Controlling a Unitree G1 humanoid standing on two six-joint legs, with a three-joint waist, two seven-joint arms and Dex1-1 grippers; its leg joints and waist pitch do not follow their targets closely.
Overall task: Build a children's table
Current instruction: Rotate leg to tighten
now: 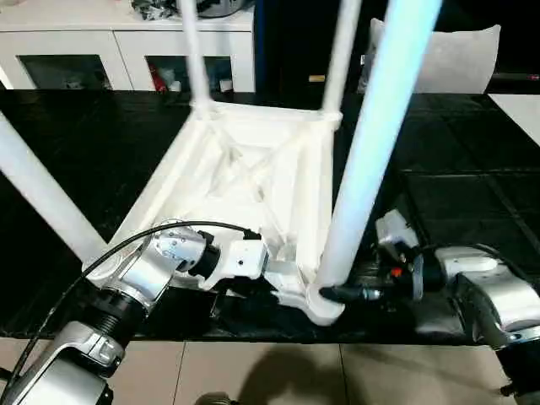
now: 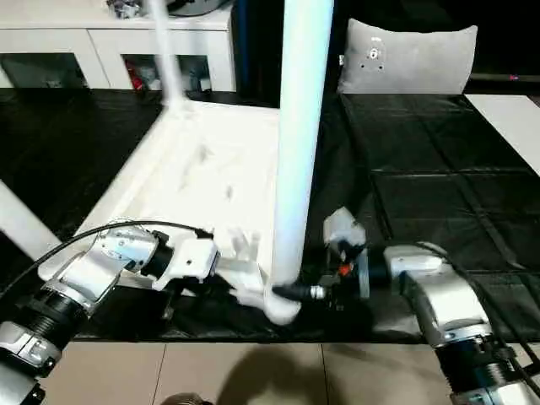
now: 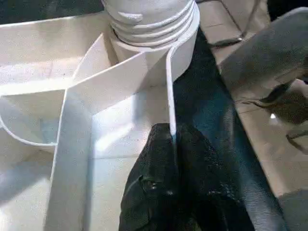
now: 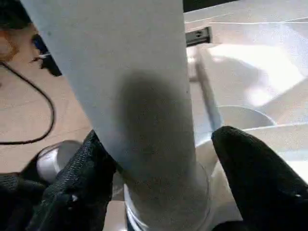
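The children's table lies upside down on the black cover, its white ribbed tabletop [image 1: 253,169] facing up. Legs stand in the far sockets [image 1: 194,51] [image 1: 342,51] and at the near left [image 1: 38,194]. A thick leg [image 1: 371,152] rises from the near right corner socket [image 1: 325,304]. My left gripper [image 3: 172,132] is shut on the thin rim wall of the tabletop beside that socket. My right gripper [image 4: 159,144] straddles the base of this leg. One of its fingers [image 4: 91,163] touches the leg, the other [image 4: 245,163] stands off it.
The black-covered work surface [image 1: 456,169] ends just in front of the tabletop, with tiled floor [image 1: 253,371] below. A white cabinet [image 1: 84,51] stands behind and a grey cushion [image 2: 413,55] lies at the back right. A cable [image 1: 152,232] loops over my left forearm.
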